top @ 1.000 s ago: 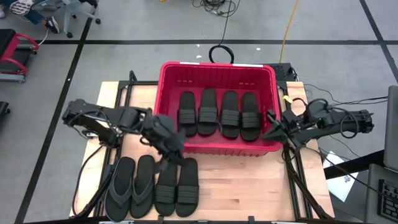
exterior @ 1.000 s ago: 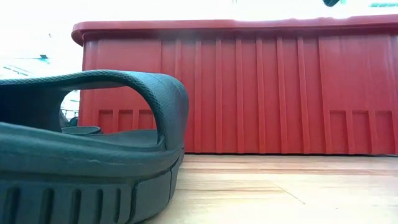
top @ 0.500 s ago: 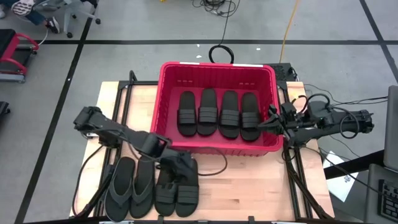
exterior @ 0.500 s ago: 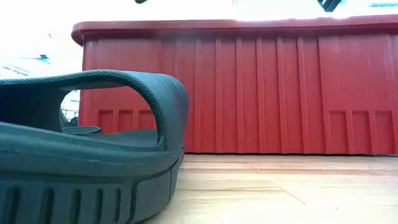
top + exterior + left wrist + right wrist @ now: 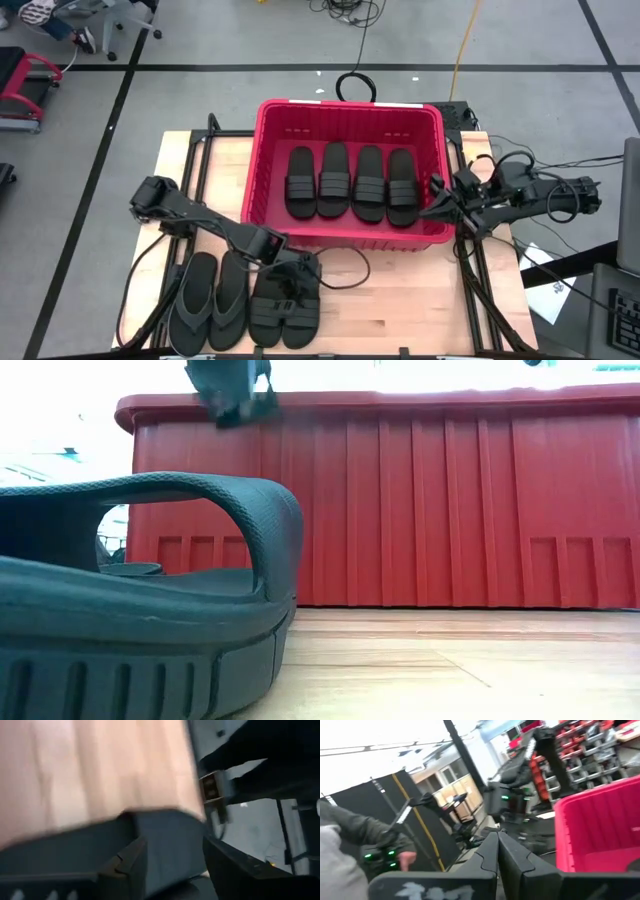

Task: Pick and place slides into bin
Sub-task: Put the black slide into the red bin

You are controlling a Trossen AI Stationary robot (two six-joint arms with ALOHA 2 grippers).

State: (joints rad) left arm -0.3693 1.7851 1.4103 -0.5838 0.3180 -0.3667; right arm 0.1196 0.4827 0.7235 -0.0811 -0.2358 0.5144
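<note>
The red bin stands at the table's far middle with several black slides lying side by side on its floor. In front of it a pair of black slides lies flat on the wood, with a dark-grey flip-flop pair to its left. My left gripper hangs open above the far ends of the black pair. Its fingers stand apart over a dark slide, and the gripper is at the height of the bin's rim. My right gripper waits shut beside the bin's right wall.
A black cable loops over the table to the right of the black pair's far ends. Bare wood lies to the right of the black pair. The bin's near wall rises close behind the slides. A person's hand shows beyond the table.
My left gripper has gone from the bin's near left corner toward the table's near edge and a little to the right. It has come down over the black pair of slides. The slides have not moved.
</note>
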